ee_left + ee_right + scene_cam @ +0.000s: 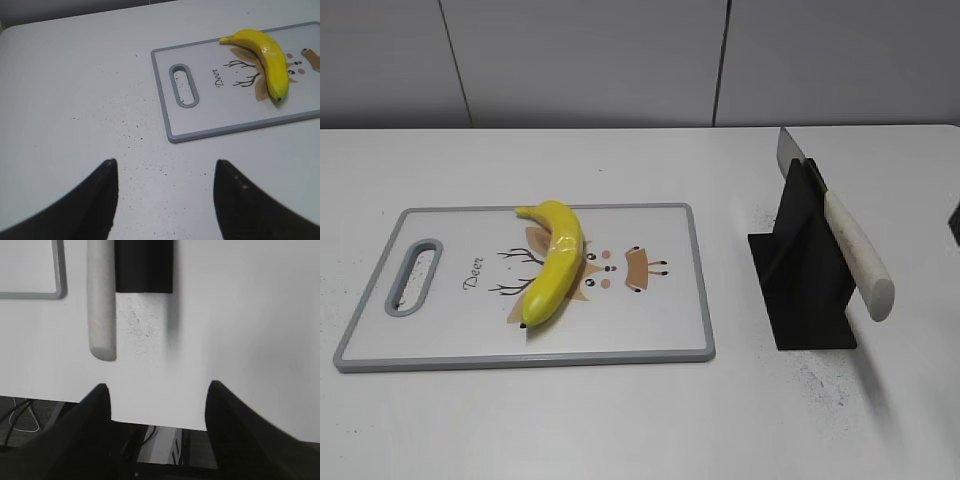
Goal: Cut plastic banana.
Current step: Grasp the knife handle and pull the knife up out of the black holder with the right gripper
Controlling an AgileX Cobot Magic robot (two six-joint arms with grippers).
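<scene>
The glossy yellow plastic banana (pixel 553 260) lies diagonally on the white cutting board (pixel 650 335) with a grey rim and a deer print. It also shows in the left wrist view (pixel 265 52), far ahead and to the right of my left gripper (pixel 165 167), which is open and empty above the bare table. A knife with a white handle (pixel 858 255) rests slanted in a black stand (pixel 800 275). In the right wrist view the handle (pixel 101 305) lies ahead and to the left of my right gripper (pixel 157 390), which is open and empty at the table's front edge.
The cutting board has a slot handle (pixel 413 277) at its left end. Dark specks dot the white table (pixel 620 420). A grey panelled wall (pixel 620 60) stands behind. Only the dark tips of my right gripper show in the exterior view, at its right edge. Cables hang below the table edge (pixel 20 415).
</scene>
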